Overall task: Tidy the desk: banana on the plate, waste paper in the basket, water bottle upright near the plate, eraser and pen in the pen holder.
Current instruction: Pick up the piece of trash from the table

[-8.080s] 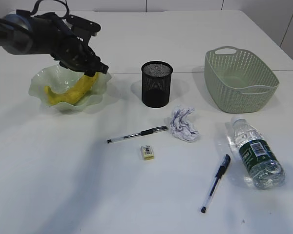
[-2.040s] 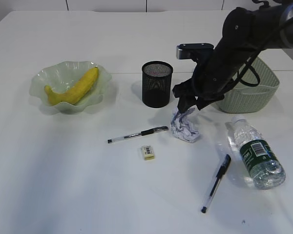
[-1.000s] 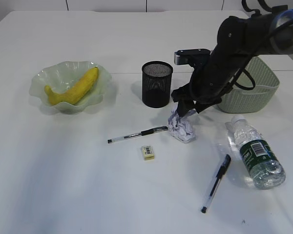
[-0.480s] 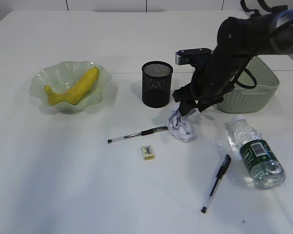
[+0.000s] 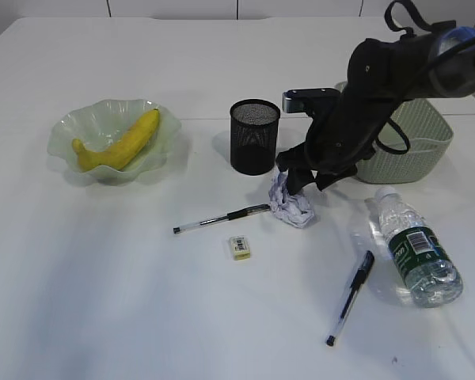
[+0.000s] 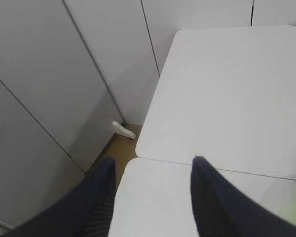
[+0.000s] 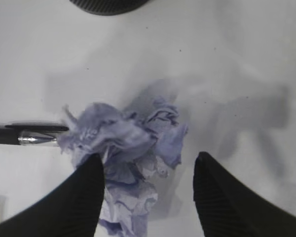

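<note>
A crumpled wad of waste paper (image 5: 293, 207) lies on the white table between the black mesh pen holder (image 5: 254, 136) and the lying water bottle (image 5: 416, 249). My right gripper (image 5: 305, 180) is low over it, open. In the right wrist view the paper (image 7: 133, 148) sits between the fingers (image 7: 89, 192), brushing the left one, with a gap to the right one. The banana (image 5: 123, 142) rests on the green wavy plate (image 5: 67, 127). An eraser (image 5: 239, 247) and two pens (image 5: 222, 218) (image 5: 350, 296) lie loose. My left gripper (image 6: 153, 160) is open and holds nothing, above the table's corner.
The green woven basket (image 5: 404, 150) stands at the back right, just behind my right arm. One pen's clip end (image 7: 24, 134) touches the paper's left side. The left wrist view shows a table seam, the floor and wall panels.
My right gripper has sunk and shifted slightly left around the paper. The wad has been nudged a little to the left. My left gripper has risen away from the plate.
</note>
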